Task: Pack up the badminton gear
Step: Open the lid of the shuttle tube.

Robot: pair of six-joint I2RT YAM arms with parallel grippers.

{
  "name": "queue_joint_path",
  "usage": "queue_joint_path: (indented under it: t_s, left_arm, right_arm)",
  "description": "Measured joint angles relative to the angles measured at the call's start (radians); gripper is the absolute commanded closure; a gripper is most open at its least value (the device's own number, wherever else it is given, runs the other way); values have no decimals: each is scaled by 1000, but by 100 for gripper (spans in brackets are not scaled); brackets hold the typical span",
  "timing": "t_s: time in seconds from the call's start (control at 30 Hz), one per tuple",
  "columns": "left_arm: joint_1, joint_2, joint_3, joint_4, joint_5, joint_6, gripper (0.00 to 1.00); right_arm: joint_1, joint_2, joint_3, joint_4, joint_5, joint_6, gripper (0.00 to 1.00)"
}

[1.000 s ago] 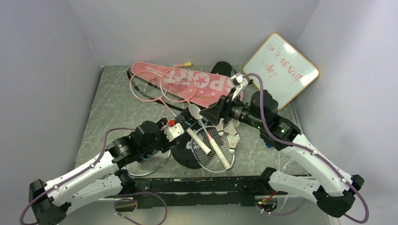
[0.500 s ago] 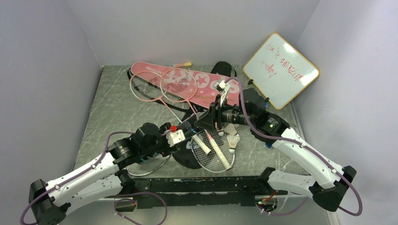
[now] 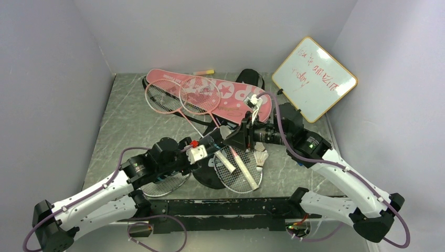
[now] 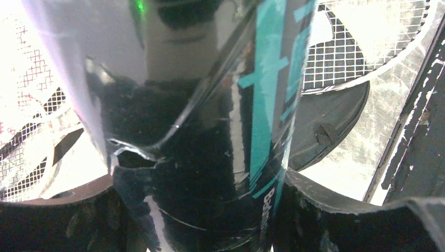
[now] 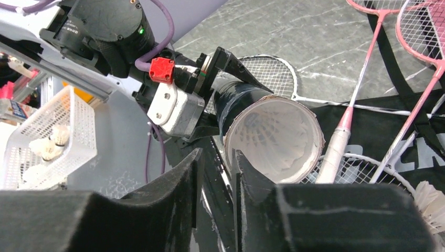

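Top view: on the grey bench [image 3: 131,121], the left pincer [image 3: 209,144] is gripping the dark tube [image 3: 218,140], which is lying nearly level with its open end facing the right arm. The right pincer [image 3: 230,138] is hovering just at that opening. A loose shuttlecock [image 3: 261,157] is lying just beside the white-framed rackets [image 3: 239,170], which are resting on the black cover [image 3: 210,176]. The pink-framed rackets [image 3: 183,97] are lying against the pink cover [image 3: 231,97] at the back.

Left wrist view: the tube's glossy wall [image 4: 210,157] is filling the frame, clamped between both pads.

Right wrist view: the camera is looking straight into the tube's mouth [image 5: 273,136], where white feathers [image 5: 257,126] are showing inside. The right pincer's jaws [image 5: 218,178] are standing almost together with a slim gap between them, and nothing is showing in it.

The step in hand appears to be loading shuttlecocks into the tube. To do it well, the left arm should be holding the tube steady without crushing its thin wall, while the right arm is lining each shuttlecock up with the mouth, handling the feathers gently and pressing lightly on anything already inside.
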State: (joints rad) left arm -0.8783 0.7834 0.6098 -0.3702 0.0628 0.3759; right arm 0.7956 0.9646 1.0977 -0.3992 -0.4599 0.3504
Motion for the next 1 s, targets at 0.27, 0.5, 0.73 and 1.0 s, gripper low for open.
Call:
queue_joint_path:
  t_s: [0.27,0.5,0.73,1.0]
  left_arm:
    - [0,-1,0,0,1,1,52]
    - [0,-2,-4,-13,2,4,52]
    - [0,-10,-5,-13,15,9,53]
    - [-8,-31,-6,22,29,30,61]
  right_arm:
    - [0,3,-1,-20,-3,-18,64]
    - [0,18,-20,-19,-11,-30,92]
    - [0,2,-20,-21,-8,-45,100]
    - [11,-50,-20,-48,27,-45,100]
